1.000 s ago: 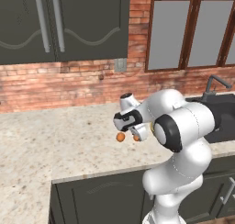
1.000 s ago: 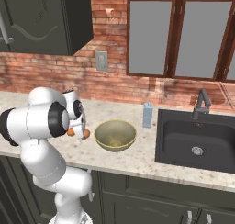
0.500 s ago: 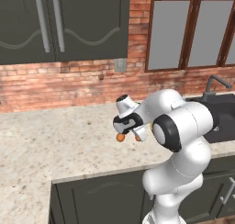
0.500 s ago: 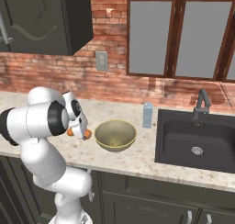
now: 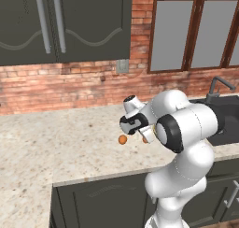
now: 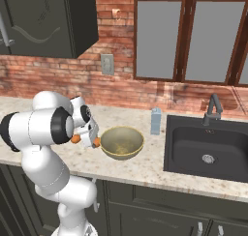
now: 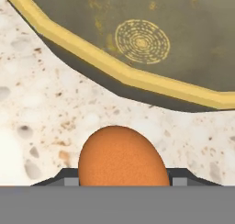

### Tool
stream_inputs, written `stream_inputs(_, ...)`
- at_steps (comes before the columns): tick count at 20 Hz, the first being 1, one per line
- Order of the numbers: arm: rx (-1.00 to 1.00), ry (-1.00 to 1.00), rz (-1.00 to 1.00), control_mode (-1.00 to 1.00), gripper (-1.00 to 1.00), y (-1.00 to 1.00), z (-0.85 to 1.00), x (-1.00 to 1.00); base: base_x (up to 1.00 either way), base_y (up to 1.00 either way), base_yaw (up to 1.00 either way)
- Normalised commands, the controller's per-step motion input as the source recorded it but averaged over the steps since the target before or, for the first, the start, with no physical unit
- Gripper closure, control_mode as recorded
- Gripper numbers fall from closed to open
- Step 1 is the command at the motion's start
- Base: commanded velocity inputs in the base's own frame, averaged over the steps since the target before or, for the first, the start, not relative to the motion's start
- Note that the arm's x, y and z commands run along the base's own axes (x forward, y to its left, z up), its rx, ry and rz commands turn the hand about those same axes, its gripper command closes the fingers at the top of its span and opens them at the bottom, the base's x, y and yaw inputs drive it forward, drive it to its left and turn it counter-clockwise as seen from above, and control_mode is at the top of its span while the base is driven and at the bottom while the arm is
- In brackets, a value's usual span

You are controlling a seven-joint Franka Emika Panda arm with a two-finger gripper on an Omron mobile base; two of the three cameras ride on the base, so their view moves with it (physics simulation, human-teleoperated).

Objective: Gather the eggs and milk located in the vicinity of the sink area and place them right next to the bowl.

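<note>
Egg (image 7: 123, 156) between fingertips, apparently clamped by gripper (image 7: 123, 181); bowl (image 7: 137, 81) just beyond.

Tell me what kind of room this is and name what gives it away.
A rendered home kitchen: a speckled stone counter against a brick wall, a dark sink with a faucet under windows, and dark cabinets above. A bowl and milk sit on the counter.

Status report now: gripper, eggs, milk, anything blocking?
Gripper low beside bowl, egg between fingertips. Second egg on counter. Milk by sink. Nothing blocking.
</note>
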Motion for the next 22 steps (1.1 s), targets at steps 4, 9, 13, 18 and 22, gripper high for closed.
stream_inputs(4, 0.0, 0.0, -0.01, -1.0, 1.0, -0.24, 0.0, 0.0, 0.0, 0.0, 0.0)
stream_inputs(9, 0.01, 0.0, 0.0, -1.0, 1.0, 0.0, -0.06, 0.0, 0.0, 0.0, 0.0)
stream_inputs(13, 0.0, 0.0, 0.0, -1.0, 1.0, 0.0, -0.16, 0.0, 0.0, 0.0, 0.0)
stream_inputs(18, 0.0, 0.0, 0.0, -1.0, -1.0, 0.0, -0.04, 0.0, 0.0, 0.0, 0.0)
stream_inputs(22, 0.0, 0.0, 0.0, -1.0, -1.0, 0.0, 0.0, 0.0, 0.0, 0.0, 0.0)
